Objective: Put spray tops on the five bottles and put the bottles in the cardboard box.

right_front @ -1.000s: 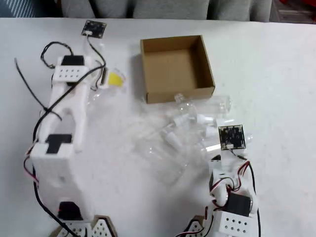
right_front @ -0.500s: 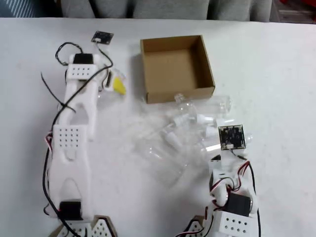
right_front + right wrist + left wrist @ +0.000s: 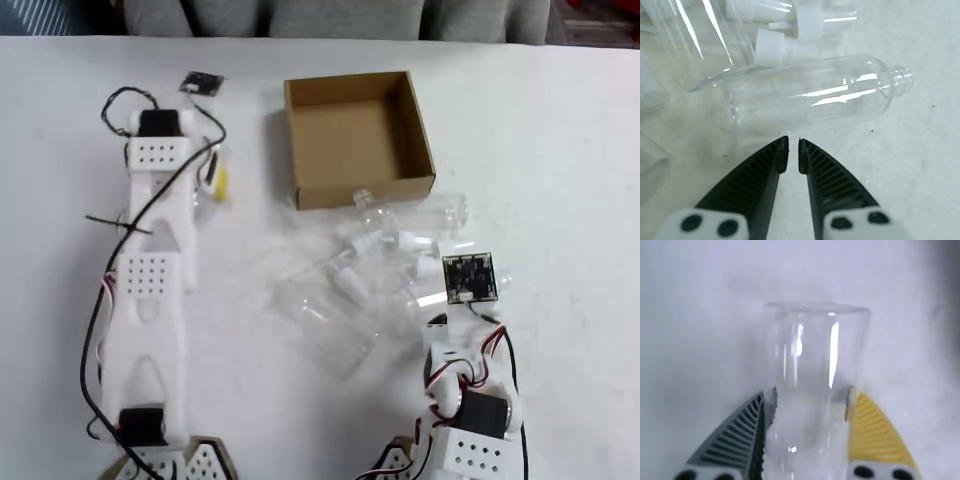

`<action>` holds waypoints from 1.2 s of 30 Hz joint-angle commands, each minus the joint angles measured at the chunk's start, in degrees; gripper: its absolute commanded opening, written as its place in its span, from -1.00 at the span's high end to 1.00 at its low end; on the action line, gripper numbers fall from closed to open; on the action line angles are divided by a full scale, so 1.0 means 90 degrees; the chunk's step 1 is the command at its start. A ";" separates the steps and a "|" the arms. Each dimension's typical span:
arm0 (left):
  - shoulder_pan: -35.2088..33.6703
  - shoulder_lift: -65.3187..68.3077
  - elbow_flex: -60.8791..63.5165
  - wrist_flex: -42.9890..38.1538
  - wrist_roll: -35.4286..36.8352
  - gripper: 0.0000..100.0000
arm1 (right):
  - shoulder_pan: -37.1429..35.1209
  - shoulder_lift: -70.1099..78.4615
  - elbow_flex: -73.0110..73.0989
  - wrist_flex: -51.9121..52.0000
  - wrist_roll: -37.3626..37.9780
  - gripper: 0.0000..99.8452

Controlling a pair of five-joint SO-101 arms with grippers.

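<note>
Straightened, left claw (image 3: 809,396) clamps a clear cylindrical bottle (image 3: 815,340); right claw (image 3: 789,143) clenched.

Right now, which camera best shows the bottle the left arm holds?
The left wrist view: the clear bottle sits clamped between the grey and yellow fingers of the left gripper. The high view gives a faint glint of it beside that arm; the right wrist view faces other bottles.

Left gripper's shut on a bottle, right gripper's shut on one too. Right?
Not quite. The left gripper is shut on a bottle, but the right gripper is shut with nothing in it. A second bottle lies just ahead of it. The right wrist view shows this.
</note>
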 commanded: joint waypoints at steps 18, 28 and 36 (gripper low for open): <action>-0.0308 -0.3189 0.3575 0.0059 0.0703 0.96 | -0.0005 -0.0034 0.0049 0.0063 0.0088 0.96; 0.0063 -0.5680 0.6886 -0.0137 0.0694 0.96 | -0.0005 -0.0034 0.0049 0.0073 0.0088 0.96; 0.0024 -0.7331 0.9856 -0.1963 0.0684 0.95 | 0.0005 -0.0034 0.0049 0.0073 0.0088 0.97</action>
